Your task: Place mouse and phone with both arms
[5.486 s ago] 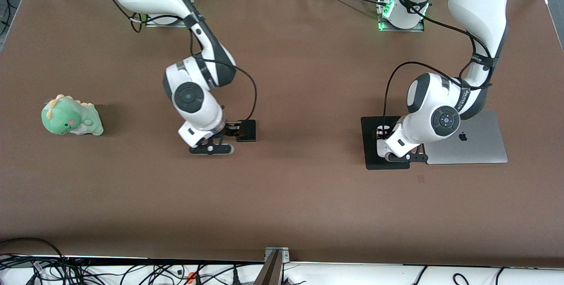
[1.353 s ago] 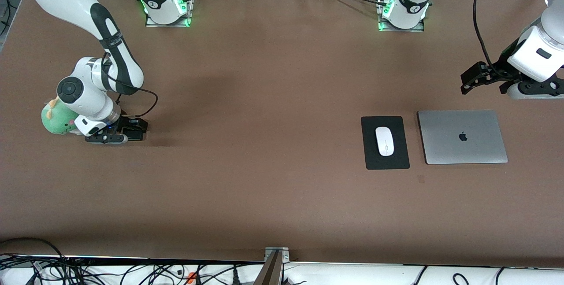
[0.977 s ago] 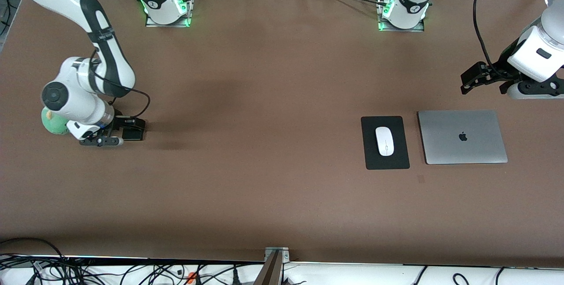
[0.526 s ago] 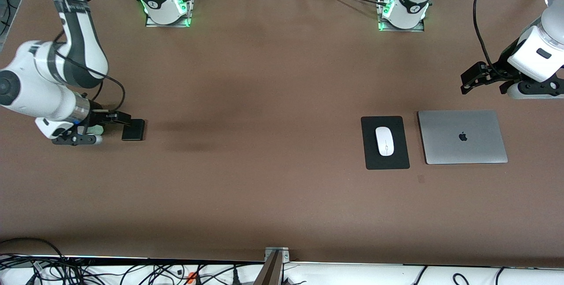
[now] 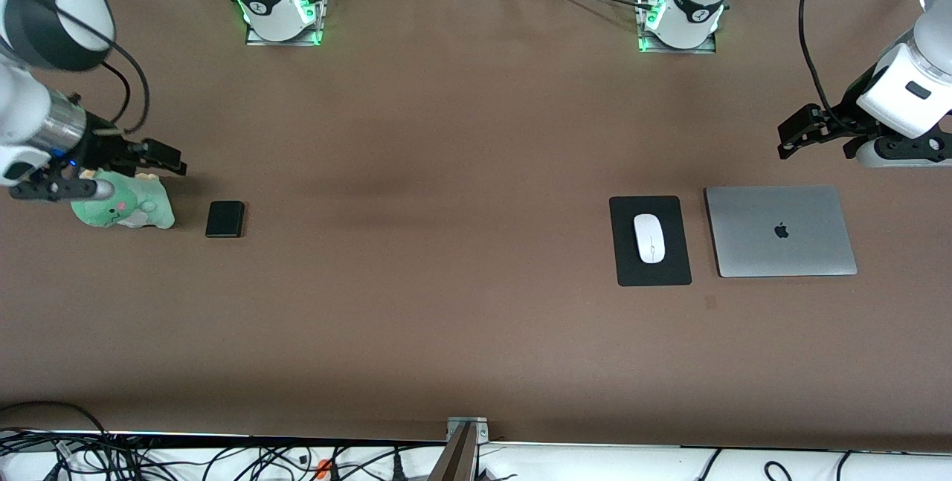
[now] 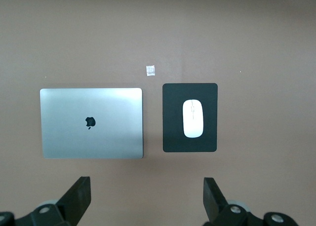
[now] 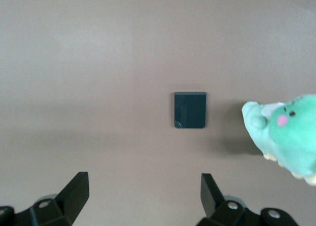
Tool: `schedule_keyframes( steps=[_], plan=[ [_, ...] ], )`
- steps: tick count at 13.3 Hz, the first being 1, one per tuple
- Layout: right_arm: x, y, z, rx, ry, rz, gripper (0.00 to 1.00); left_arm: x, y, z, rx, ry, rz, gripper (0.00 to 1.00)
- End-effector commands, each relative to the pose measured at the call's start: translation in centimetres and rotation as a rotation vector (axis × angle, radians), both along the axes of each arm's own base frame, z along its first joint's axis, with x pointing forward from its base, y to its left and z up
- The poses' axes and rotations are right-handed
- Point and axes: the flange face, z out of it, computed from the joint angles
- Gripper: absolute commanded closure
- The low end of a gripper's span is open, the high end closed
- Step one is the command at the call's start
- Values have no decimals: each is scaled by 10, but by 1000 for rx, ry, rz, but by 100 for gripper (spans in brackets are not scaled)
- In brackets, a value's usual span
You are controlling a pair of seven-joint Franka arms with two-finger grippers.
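Note:
The white mouse [image 5: 649, 238] lies on a black mouse pad [image 5: 649, 273] beside a closed silver laptop [image 5: 781, 231]; the left wrist view shows the mouse [image 6: 193, 118] too. The black phone [image 5: 225, 218] lies flat on the table beside a green plush dinosaur [image 5: 126, 204], and also shows in the right wrist view [image 7: 190, 109]. My right gripper [image 5: 166, 160] is open and empty, raised over the table above the plush, at the right arm's end. My left gripper [image 5: 797, 135] is open and empty, raised over the table's left-arm end, beside the laptop.
The plush dinosaur [image 7: 289, 137] sits close to the phone. A small pale tag [image 5: 711, 302] lies on the brown table nearer to the front camera than the mouse pad. Arm bases with green lights [image 5: 281, 13] stand along the table's robot edge.
My right gripper has let go of the phone beside the plush and lifted up and away toward the right arm's end. The left arm has stayed still since 1.4 s ago.

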Motion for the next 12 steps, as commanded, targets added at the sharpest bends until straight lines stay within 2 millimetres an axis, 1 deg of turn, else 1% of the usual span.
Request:
schedule_keyframes(
  steps=[1, 2, 3, 4, 6, 9, 11, 12],
  plan=[
    [-11, -10, 44, 9, -13, -25, 0, 2, 0, 6, 16, 2, -5, 0],
    [-11, -12, 63, 5, -19, -26, 0, 3, 1, 5, 16, 4, -4, 0],
    [-12, -12, 77, -15, -16, -24, 0, 3, 0, 6, 16, 2, -5, 0],
    [-14, -6, 84, -51, 1, -27, 0, 3, 0, 5, 16, 4, -5, 0],
    [-20, 0, 96, -103, 41, -61, 0, 3, 0, 6, 16, 2, -5, 0],
    [-21, -2, 99, -122, 39, -61, 0, 3, 1, 6, 16, 2, -4, 0],
    [-28, -1, 111, -122, 18, -62, 0, 3, 1, 6, 16, 2, -4, 0],
    [-28, -1, 111, -122, 19, -62, 0, 3, 0, 6, 16, 2, -5, 0]
  ],
)
